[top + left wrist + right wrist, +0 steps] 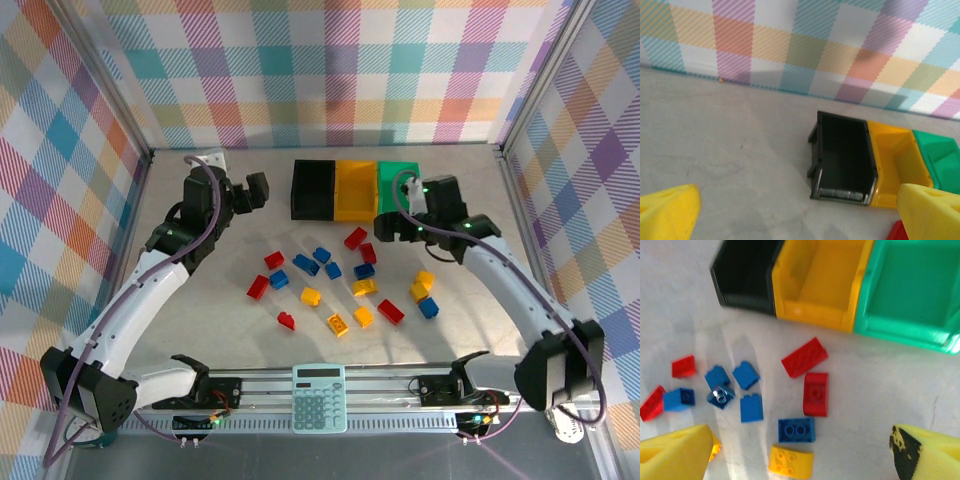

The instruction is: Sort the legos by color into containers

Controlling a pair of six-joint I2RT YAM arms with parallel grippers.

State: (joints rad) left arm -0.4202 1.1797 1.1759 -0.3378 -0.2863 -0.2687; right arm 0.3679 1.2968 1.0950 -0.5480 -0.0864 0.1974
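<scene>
**Left to right.** Left gripper point(257, 190), jaws spread and empty, hangs just left of the black bin point(313, 190). The yellow bin point(357, 192) and green bin point(395, 168) adjoin it in a touching row, and their visible interiors are bare. Red, blue and yellow legos point(333, 270) lie scattered on the table point(220, 320) in front of the row. Right gripper point(385, 228), jaws spread and empty, hovers over the red bricks point(356, 238) nearest the bins. **Hazard:** these bricks lie close together, so closing fingers may pinch two colours or knock a neighbour aside.

red legos point(390, 311) 6 | blue legos point(279, 280) 7 | yellow legos point(363, 317) 6 | bins point(357, 213) 3 | calculator point(319, 397) 1
</scene>
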